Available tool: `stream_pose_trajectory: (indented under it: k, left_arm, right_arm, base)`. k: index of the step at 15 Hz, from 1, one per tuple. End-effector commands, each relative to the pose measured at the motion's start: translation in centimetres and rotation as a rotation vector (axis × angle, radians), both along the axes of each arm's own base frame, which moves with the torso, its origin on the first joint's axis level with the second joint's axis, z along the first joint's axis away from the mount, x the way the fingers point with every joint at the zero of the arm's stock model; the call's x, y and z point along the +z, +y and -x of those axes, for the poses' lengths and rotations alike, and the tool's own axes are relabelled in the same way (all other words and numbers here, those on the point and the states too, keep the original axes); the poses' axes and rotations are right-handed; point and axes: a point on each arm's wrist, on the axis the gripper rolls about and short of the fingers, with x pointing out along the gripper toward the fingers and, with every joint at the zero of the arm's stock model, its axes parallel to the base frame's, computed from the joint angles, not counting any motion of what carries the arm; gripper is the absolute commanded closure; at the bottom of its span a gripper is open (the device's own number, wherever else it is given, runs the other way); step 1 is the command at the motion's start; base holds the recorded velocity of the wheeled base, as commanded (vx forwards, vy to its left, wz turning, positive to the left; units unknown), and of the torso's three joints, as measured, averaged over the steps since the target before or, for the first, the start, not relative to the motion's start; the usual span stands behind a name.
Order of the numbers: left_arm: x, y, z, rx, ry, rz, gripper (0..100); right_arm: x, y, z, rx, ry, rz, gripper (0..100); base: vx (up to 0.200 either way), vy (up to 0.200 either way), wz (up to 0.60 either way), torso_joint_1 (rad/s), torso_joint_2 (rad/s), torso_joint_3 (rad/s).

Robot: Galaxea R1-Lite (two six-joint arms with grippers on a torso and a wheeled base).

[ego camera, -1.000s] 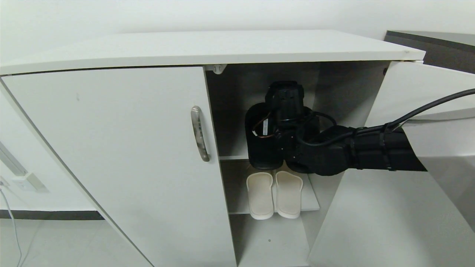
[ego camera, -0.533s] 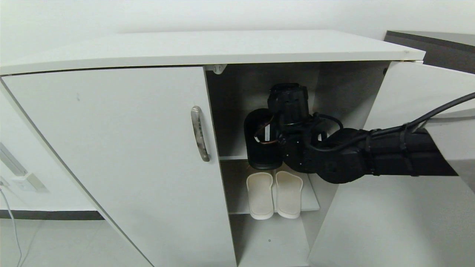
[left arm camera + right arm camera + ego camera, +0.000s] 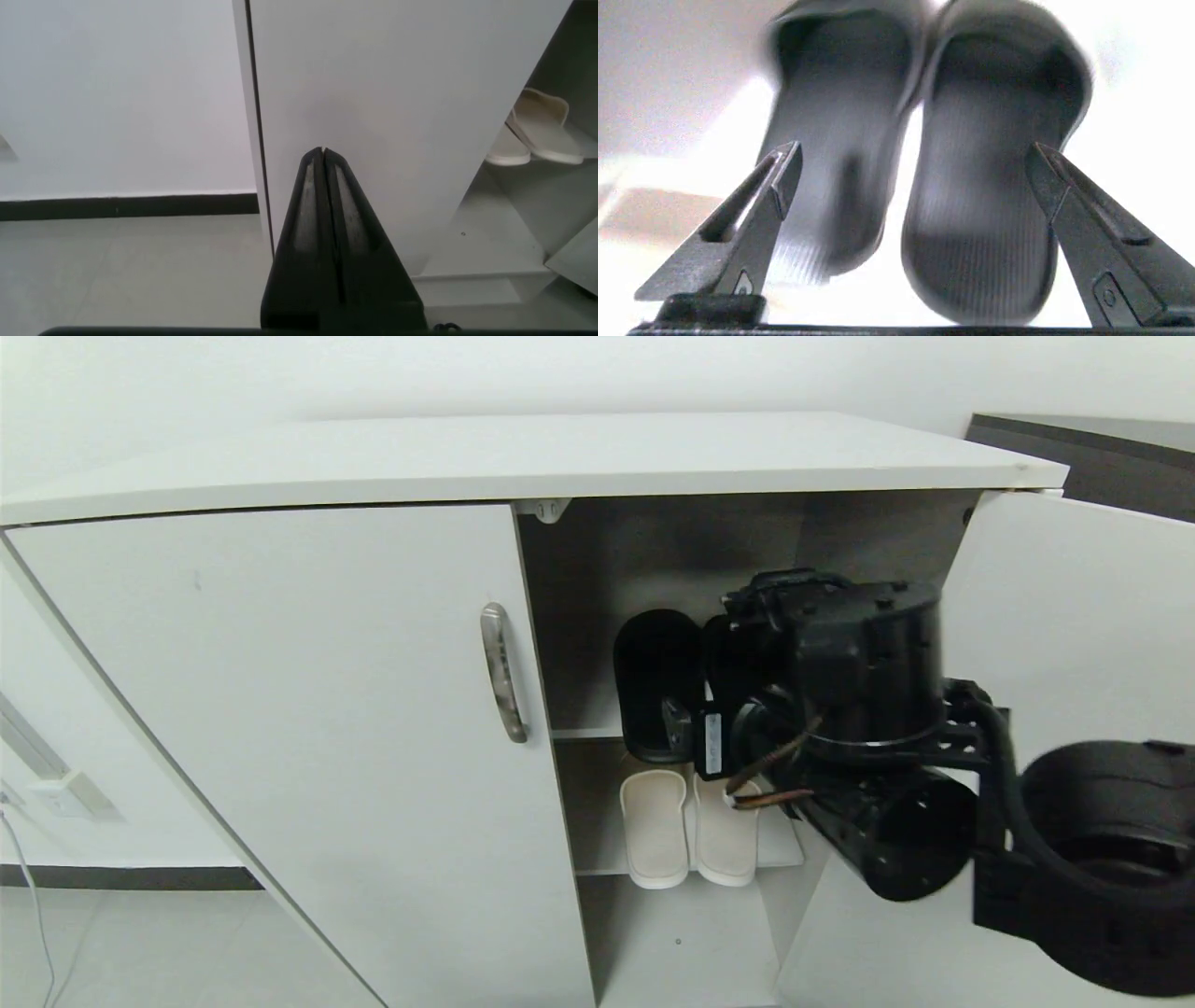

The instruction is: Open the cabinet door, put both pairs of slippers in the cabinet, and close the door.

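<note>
Black slippers (image 3: pixel 653 677) lie side by side on the upper shelf of the cabinet (image 3: pixel 560 448), with the white slippers (image 3: pixel 691 826) on the shelf below, both in the half whose right door (image 3: pixel 1064 616) stands open. The right tool (image 3: pixel 915 154) faces the black pair with its fingers spread wide, gripping nothing. The left tool (image 3: pixel 323 159) is pressed closed and empty, low before the closed left door (image 3: pixel 280 709).
</note>
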Motion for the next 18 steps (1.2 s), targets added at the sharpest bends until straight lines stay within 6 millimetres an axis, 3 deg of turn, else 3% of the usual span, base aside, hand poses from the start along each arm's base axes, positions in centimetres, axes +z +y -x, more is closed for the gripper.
stream_pose_trajectory:
  k: [1,6,18]
  left_arm:
    - [0.0,0.0,0.0,0.0,0.001,-0.001,100]
    - [0.0,0.0,0.0,0.002,0.0,0.005,100]
    - [0.0,0.0,0.0,-0.003,0.0,0.006,100]
  right_arm:
    - [-0.2,-3.3,3.8,0.129,-0.017,-0.051,0]
    - [-1.3,-3.1,3.9,0.183,-0.017,-0.054,0]
    - [-2.0,-2.9,3.7,0.185,-0.002,-0.036,0]
  base:
    - [0.0,0.0,0.0,0.0,0.0,0.0]
    - [0.0,0.0,0.0,0.0,0.0,0.0]
    - [-0.2,0.0,0.0,0.003,0.0,0.004]
